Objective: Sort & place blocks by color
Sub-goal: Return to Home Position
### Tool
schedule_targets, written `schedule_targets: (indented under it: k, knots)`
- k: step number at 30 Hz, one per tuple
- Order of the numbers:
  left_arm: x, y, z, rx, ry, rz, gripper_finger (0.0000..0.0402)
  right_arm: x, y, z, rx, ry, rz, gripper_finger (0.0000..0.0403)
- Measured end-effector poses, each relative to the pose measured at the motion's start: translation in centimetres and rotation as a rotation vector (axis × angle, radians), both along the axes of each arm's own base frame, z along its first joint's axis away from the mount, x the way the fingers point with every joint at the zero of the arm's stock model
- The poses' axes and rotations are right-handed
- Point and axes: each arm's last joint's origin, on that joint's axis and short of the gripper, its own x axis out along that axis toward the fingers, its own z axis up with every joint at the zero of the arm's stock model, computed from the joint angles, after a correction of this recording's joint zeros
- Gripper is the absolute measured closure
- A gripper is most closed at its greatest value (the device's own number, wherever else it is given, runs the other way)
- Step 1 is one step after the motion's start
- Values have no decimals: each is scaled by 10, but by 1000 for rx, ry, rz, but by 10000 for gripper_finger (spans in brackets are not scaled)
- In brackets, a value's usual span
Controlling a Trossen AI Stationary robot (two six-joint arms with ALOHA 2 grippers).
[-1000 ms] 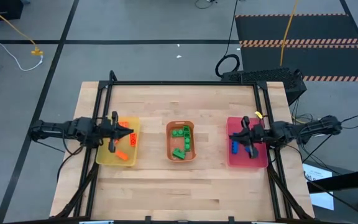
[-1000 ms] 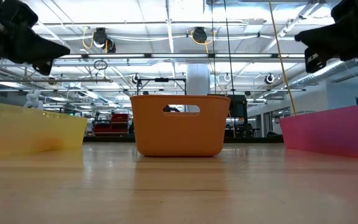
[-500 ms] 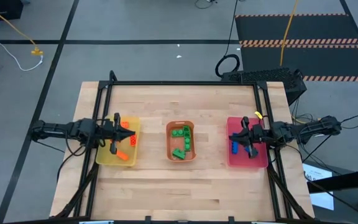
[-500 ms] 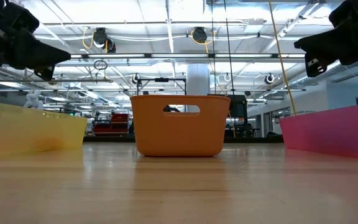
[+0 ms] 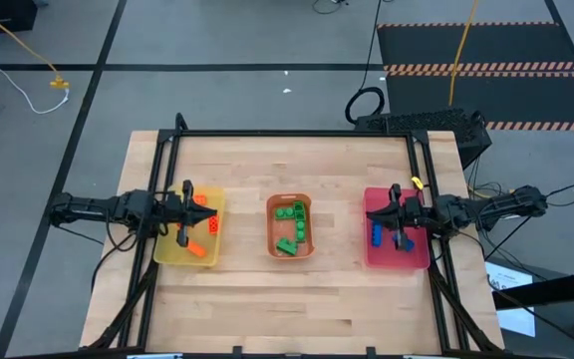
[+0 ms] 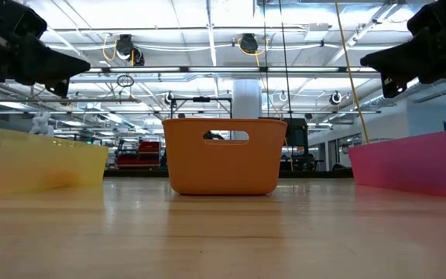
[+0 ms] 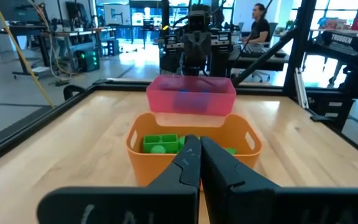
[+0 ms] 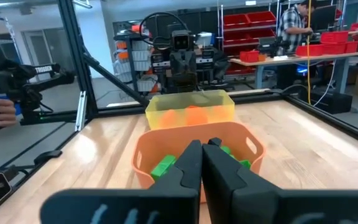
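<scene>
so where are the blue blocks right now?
High view: the blue blocks lie in the pink tray on the table's right side, close by the right gripper; the orange tray is its neighbour at centre.

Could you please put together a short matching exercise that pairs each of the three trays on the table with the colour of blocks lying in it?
Column one:
1. yellow tray
2. orange tray
3. pink tray

Column two:
A. green blocks
B. blue blocks
C. orange blocks

Right pairs: 1-C, 2-A, 3-B.
</scene>
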Motion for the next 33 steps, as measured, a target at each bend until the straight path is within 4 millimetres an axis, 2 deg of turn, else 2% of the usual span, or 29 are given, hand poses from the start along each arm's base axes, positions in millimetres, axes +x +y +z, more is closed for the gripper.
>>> schedule_targets:
  k: [33]
  knots:
    - [0,0,0,16,0,1,398,0,0,0,-1,4,1,403]
